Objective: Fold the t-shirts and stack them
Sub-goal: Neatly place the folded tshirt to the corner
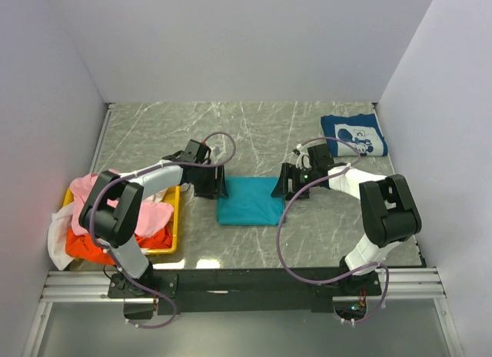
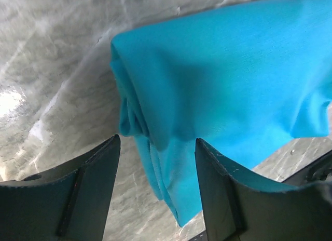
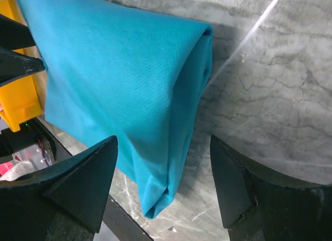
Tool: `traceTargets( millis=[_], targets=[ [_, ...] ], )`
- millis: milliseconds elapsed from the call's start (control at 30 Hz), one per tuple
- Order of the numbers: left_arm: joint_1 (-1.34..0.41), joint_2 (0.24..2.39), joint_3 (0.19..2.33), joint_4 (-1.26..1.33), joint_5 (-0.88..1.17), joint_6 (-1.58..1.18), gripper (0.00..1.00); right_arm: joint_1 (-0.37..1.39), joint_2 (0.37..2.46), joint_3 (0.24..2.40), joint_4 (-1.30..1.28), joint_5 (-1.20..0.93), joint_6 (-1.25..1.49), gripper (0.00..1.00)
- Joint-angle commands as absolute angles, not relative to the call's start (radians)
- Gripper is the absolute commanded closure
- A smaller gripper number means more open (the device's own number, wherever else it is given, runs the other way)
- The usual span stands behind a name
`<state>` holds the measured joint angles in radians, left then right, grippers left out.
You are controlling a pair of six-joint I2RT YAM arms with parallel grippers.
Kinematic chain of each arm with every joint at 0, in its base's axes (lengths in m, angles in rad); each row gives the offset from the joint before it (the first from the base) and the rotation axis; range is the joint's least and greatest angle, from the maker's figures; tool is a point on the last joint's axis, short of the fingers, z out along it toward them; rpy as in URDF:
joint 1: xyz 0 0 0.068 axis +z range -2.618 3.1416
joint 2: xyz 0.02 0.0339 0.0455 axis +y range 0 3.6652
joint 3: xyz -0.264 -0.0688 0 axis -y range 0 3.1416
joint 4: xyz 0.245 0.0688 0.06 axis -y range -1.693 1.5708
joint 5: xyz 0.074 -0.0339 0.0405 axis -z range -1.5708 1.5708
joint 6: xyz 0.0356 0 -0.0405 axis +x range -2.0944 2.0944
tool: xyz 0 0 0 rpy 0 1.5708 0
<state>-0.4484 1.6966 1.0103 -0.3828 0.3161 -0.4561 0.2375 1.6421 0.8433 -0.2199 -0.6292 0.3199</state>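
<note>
A plain teal t-shirt (image 1: 247,201) lies folded into a rectangle in the middle of the table. My left gripper (image 1: 216,191) stands at its left edge and my right gripper (image 1: 284,189) at its right edge. In the left wrist view the left gripper (image 2: 157,138) is open, with the folded teal edge (image 2: 223,80) lying loose between its fingers. In the right wrist view the right gripper (image 3: 164,137) is wide open over a corner of the teal cloth (image 3: 114,75). A folded navy t-shirt (image 1: 354,134) with white print lies at the back right.
A yellow tray (image 1: 175,218) sits at the left, piled with a pink tee (image 1: 142,211), an orange one (image 1: 88,245) and a white one (image 1: 58,234) spilling over its rim. White walls close in the table on three sides. The tray's corner (image 3: 18,103) shows in the right wrist view.
</note>
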Motion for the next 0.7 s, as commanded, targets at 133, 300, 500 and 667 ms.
traceTargets(
  millis=[133,300,500,667],
  targets=[
    [-0.449,1.695,0.954,-0.267,0.348,-0.483,0.35,0.225,1.678,0.798,-0.112,-0.667,0.333,0.22],
    [-0.449,1.715,0.934,-0.259,0.348,-0.474,0.38,0.227,1.718,0.767,-0.060,-0.701,0.365,0.22],
    [-0.449,1.726,0.897,-0.241,0.382,-0.466,0.53,0.244,1.752,0.730,-0.008,-0.715,0.394,0.22],
    [-0.448,1.724,0.887,-0.233,0.402,-0.463,0.69,0.279,1.773,0.735,-0.006,-0.704,0.410,0.22]
  ],
)
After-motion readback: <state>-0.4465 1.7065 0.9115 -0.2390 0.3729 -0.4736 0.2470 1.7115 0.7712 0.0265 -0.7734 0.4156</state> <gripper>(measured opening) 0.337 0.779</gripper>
